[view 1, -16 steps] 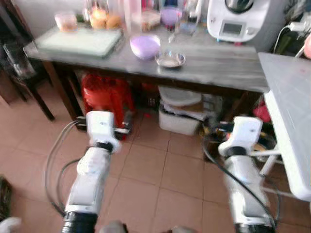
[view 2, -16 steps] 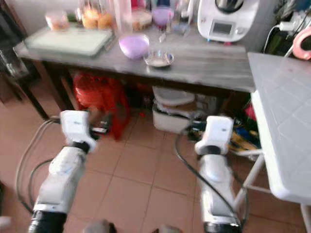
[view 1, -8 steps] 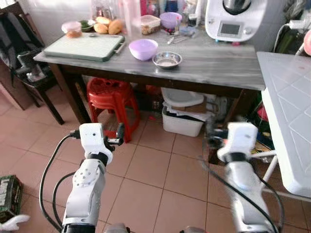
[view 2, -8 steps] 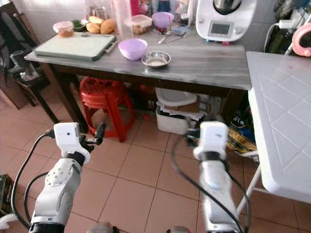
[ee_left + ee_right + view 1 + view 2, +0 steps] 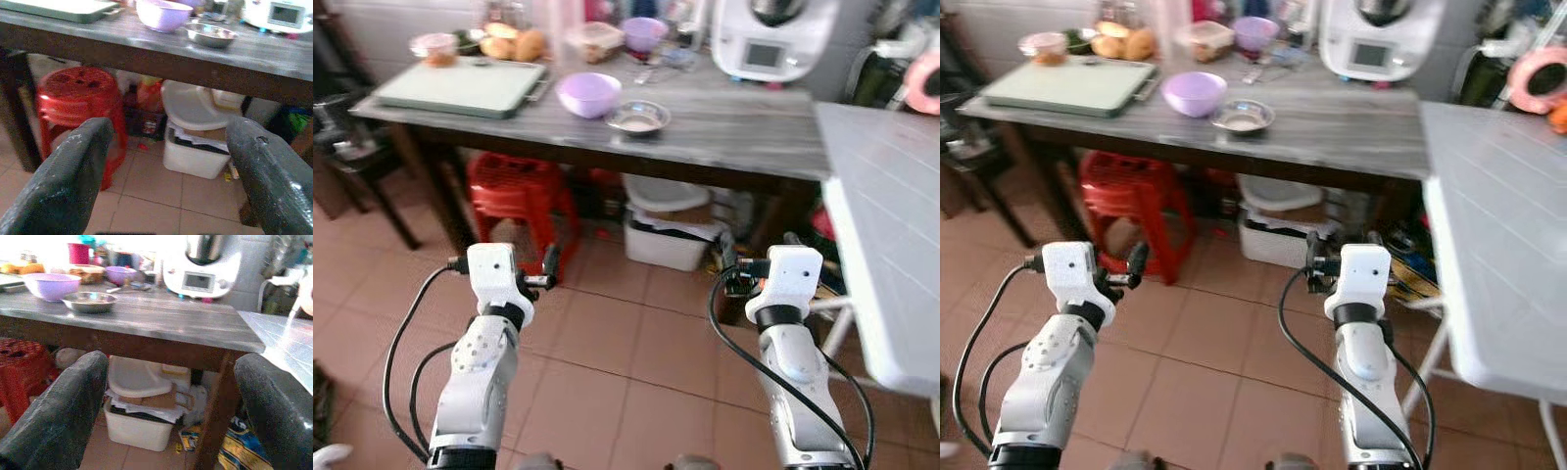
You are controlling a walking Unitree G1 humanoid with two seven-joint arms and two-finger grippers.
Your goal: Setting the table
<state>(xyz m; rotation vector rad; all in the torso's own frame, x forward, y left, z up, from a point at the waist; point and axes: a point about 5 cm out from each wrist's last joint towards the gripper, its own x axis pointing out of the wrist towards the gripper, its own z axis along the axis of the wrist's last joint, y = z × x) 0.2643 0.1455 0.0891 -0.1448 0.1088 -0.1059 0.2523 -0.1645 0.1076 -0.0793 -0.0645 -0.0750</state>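
Nothing of the table-setting looks done yet, as far as I can judge: both grippers are empty and spread wide, held out over the tiled floor [image 5: 636, 343] short of the grey table [image 5: 744, 122]. The left gripper [image 5: 550, 264] and the right gripper [image 5: 726, 262] sit a little higher than that table's front edge, well apart from each other and from anything on top.

On the grey table, near its front edge, stand a purple bowl [image 5: 588, 93] and, just beside it, a small steel dish [image 5: 638, 117]; a green tray [image 5: 460, 86] lies toward its left end, and a white kitchen machine [image 5: 771, 39] stands at the back. These bowls are likely what must be fetched, so picking and carrying all remain.

Under the grey table a red stool [image 5: 517, 191] and a white storage box [image 5: 671, 235] fill much of the space, so feet and arms have little room there. Right of the grey table, a white folding table [image 5: 891, 245] juts forward, its edge close beside the right arm. Open floor lies straight ahead, between the two arms.
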